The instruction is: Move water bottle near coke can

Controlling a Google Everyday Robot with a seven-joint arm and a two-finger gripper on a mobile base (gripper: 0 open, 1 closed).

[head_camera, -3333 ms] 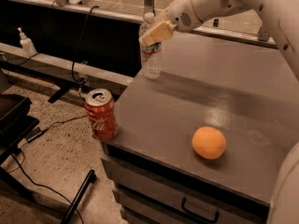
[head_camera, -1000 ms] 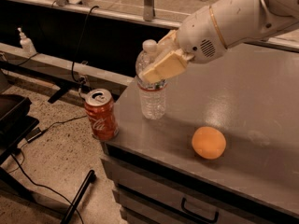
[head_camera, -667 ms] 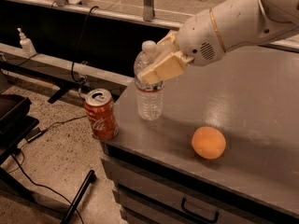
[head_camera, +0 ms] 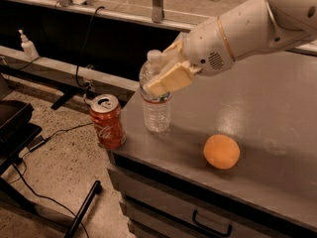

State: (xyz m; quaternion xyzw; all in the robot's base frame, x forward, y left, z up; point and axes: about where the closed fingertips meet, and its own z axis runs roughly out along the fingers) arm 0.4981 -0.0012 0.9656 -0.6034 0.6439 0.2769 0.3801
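The orange [head_camera: 221, 151] lies nearest, to the right, out of harm's way. The coke can [head_camera: 106, 122] perches at the cabinet top's [head_camera: 277, 108] near left corner, so a sideways nudge on release could tip it off. Just right of it stands the water bottle [head_camera: 157, 114], clear, ribbed, upright and white-capped, its upper part clamped by the gripper [head_camera: 161, 74].

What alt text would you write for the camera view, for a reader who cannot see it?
The robot's tool grips the upper part of an upright water bottle at the left end of a grey counter. A coke can stands just left of the bottle, apart from it, and an orange lies on the counter further right.
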